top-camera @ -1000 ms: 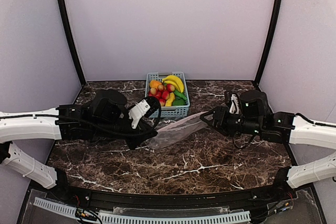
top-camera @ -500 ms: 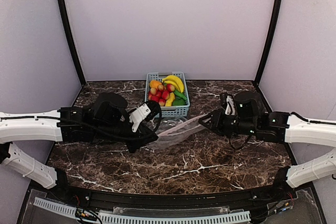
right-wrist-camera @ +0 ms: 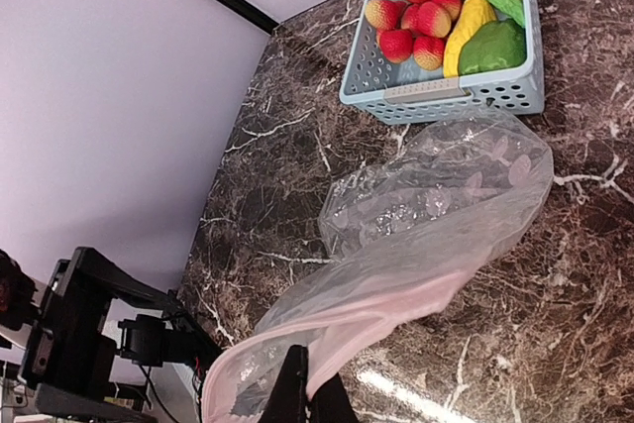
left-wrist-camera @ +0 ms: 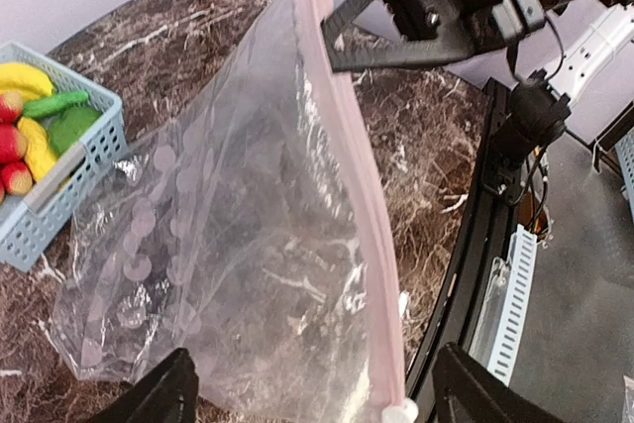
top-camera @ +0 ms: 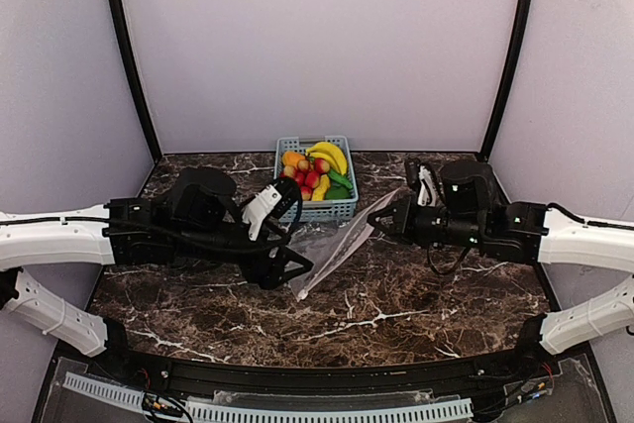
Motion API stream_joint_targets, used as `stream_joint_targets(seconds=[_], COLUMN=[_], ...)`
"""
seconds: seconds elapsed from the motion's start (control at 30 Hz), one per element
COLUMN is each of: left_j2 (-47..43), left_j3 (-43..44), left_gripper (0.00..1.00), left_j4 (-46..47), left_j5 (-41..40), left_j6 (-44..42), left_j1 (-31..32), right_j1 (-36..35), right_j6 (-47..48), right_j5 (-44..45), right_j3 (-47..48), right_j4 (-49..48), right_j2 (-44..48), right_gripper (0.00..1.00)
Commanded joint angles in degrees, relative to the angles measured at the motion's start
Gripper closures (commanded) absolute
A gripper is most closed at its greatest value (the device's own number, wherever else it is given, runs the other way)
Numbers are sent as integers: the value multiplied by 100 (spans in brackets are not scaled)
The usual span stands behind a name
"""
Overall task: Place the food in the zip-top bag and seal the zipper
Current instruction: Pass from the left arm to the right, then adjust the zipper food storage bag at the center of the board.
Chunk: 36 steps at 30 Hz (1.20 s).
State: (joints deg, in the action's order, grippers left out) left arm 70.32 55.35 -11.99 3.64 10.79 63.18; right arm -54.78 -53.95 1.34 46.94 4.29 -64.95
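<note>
— Left gripper (left-wrist-camera: 315, 395): how does it stand?
— Its fingers are wide apart, one on each side of the lower end of the clear dotted plastic zip-top bag (left-wrist-camera: 248, 245). The thin pinkish-white zipper strip (left-wrist-camera: 362, 205) runs down between them. I cannot tell whether either finger touches it.
— And the right gripper (right-wrist-camera: 309, 383)?
— It is pinched together on the strip's other end and holds that corner above the dark marbled table (top-camera: 396, 314). The bag slopes down from it toward the left gripper.
— The food?
— The small plastic toy fruits and vegetables (top-camera: 315, 173) all lie in the light-blue lattice basket (top-camera: 317, 210), beyond both grippers, just beside the bag's far end.
</note>
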Motion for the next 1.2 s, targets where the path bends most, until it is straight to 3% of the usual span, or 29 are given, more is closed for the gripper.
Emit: stream_joint_targets(seconds=[0.0, 0.23, 0.5, 0.67, 0.9, 1.17], left_j2=[45, 775, 1125, 1169, 1192, 1285], left_j3=[777, 1250, 1294, 1261, 1349, 1387], left_gripper=[14, 4, 3, 13, 35, 54], left_j4=[-95, 3, -37, -209, -427, -310], left_j5=[-63, -78, -386, -905, -1424, -1194], left_j6=[379, 679, 685, 660, 425, 316], left_j1=[14, 16, 10, 13, 15, 11], right_j1=[-189, -479, -665, -695, -709, -718], right_j6=[466, 764, 906, 911, 895, 869], right_j5=[160, 445, 615, 633, 651, 746], right_j3=[312, 767, 980, 958, 944, 1013], right_j4=[-83, 254, 381, 387, 425, 620], right_j2=[-137, -494, -692, -697, -698, -774], right_gripper=[100, 100, 100, 100, 100, 100])
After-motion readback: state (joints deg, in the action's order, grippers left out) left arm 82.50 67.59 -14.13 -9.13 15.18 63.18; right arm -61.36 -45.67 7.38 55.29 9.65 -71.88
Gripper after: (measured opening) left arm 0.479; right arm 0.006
